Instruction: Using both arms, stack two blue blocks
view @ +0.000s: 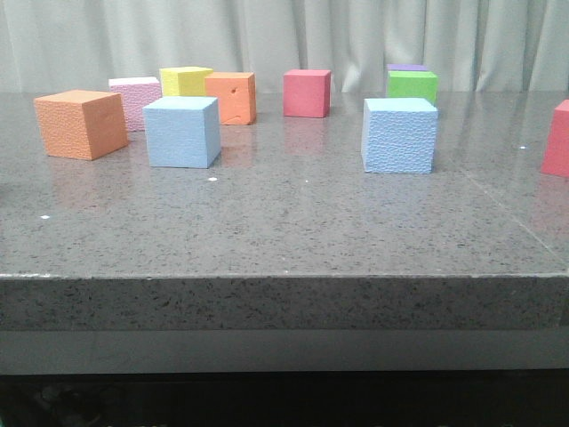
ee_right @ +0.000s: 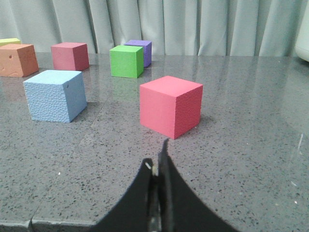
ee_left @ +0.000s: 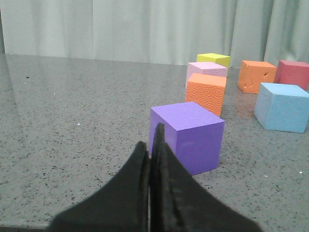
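Front view: two blue blocks (view: 181,132) (view: 399,134) are seen well apart on the table (view: 284,231). Left wrist view: the left gripper (ee_left: 153,145) is pressed together, just before a purple cube (ee_left: 189,135). Right wrist view: the right gripper (ee_right: 161,162) is pressed together, near a red cube (ee_right: 170,106).

Front view low at table (view: 284,240) edge; wrist views low, sharing orange cube (ee_left: 257,76) (ee_right: 18,59).

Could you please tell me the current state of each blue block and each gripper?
Left blue block: upright on the table, unstacked, untouched.
Right blue block: upright on the table, unstacked, apart from the other.
Left gripper: shut, empty.
Right gripper: shut, empty.
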Robot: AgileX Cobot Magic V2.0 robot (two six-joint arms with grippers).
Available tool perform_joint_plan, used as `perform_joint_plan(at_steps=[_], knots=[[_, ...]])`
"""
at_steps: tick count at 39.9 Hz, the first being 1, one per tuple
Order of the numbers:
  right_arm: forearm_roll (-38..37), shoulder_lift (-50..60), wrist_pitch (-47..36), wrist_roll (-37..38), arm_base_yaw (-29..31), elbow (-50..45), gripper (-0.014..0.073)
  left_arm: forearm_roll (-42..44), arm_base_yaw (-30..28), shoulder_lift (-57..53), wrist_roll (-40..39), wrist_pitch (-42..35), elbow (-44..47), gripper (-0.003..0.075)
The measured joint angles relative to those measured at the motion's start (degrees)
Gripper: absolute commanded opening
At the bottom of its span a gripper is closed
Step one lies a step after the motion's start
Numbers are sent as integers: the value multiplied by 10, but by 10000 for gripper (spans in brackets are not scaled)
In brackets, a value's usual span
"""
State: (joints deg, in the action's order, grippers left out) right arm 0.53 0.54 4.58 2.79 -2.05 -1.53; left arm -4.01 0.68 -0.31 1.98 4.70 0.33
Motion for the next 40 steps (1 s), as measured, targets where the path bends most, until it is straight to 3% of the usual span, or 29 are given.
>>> perform_joint_plan(at_steps=[40], knots=[[9,0,-8,0,0,0,-69,-6,0,0,0,-12,0,-18]])
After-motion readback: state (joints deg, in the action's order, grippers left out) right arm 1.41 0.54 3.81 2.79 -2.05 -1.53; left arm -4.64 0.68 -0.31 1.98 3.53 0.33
